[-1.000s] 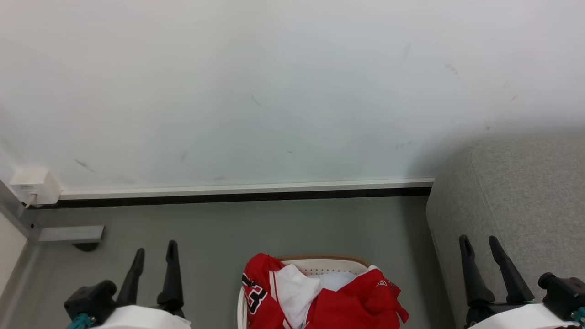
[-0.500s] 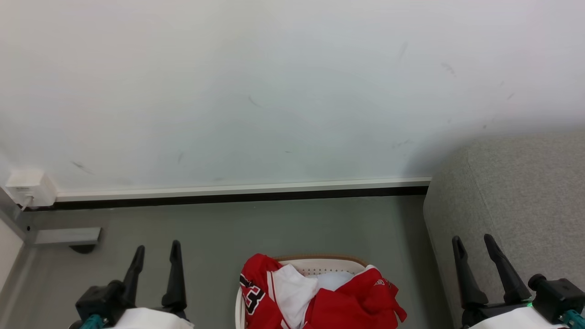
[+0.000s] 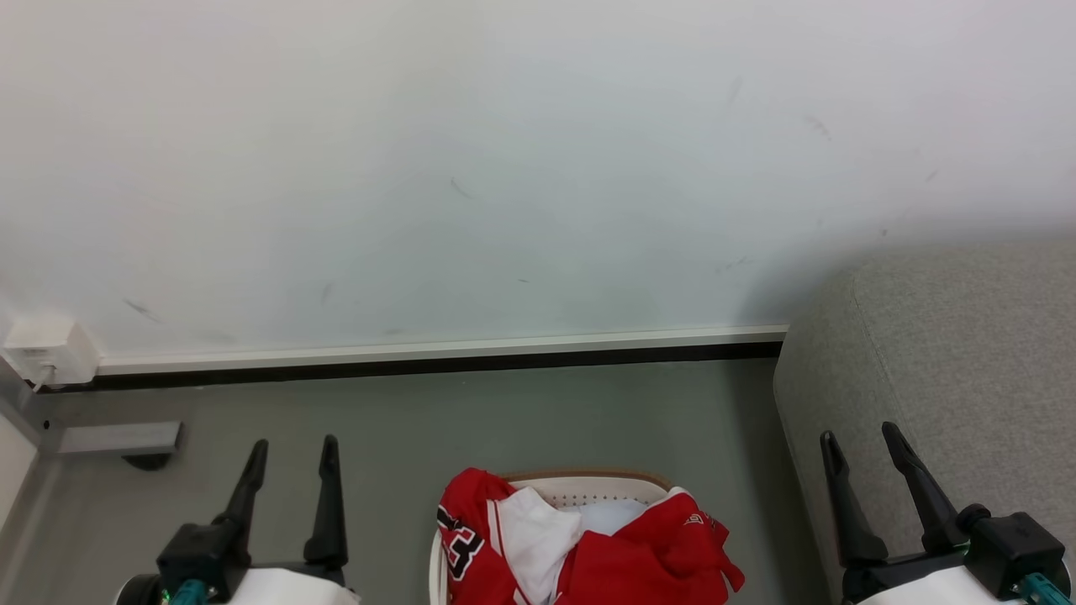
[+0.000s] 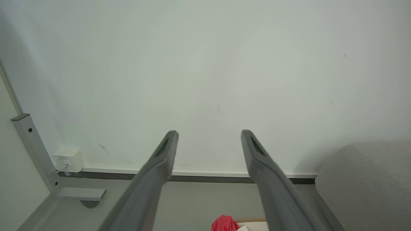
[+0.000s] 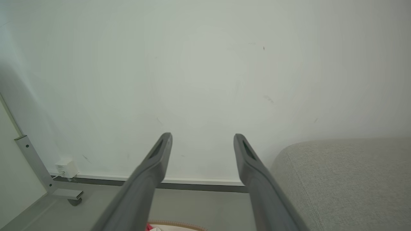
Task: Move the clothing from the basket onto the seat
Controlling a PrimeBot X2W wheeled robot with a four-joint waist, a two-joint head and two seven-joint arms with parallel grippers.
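Note:
Red clothing (image 3: pixel 647 559) with white lining and a black-and-white number fills the cream basket (image 3: pixel 588 486) at the bottom centre of the head view; a red scrap (image 4: pixel 223 223) of it shows at the bottom of the left wrist view. The grey seat (image 3: pixel 950 370) rises at the right, and appears in both wrist views (image 4: pixel 369 183) (image 5: pixel 346 179). My left gripper (image 3: pixel 294 447) stands open at the lower left, apart from the basket, holding nothing. My right gripper (image 3: pixel 859 439) is open at the lower right, in front of the seat's side.
A pale wall (image 3: pixel 504 168) with a white and black skirting (image 3: pixel 437 353) closes the far side. A white socket box (image 3: pixel 46 351) and a grey metal frame foot (image 3: pixel 118 439) sit at the left. Grey floor (image 3: pixel 504 420) lies between wall and basket.
The head view has shifted slightly, so wall, seat and basket sit a little further left. Both grippers have edged inward and stay open.

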